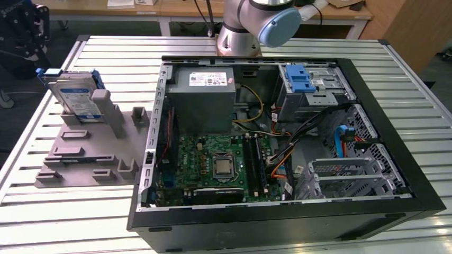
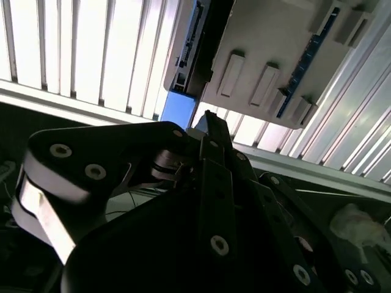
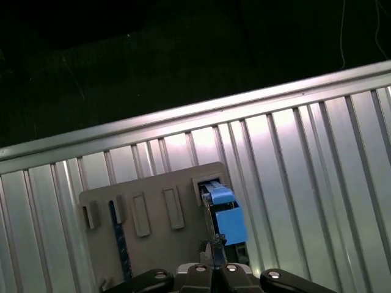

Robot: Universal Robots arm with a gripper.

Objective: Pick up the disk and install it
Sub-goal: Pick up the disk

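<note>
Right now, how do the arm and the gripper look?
The arm is a silver-grey tube with a rounded light-blue joint cap. The gripper is black, built of flat linked bars with round silver rivets.

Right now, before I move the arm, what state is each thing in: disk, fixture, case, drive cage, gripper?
disk: standing upright in the grey fixture, unheld, not yet installed.
grey fixture: flat on the table, holding the disk at one end.
computer case: on its side, side panel off, interior exposed.
drive cage: inside the case, blue latch on top; whether latched, cannot tell.
gripper: over the fixture, clear of the disk.
</note>
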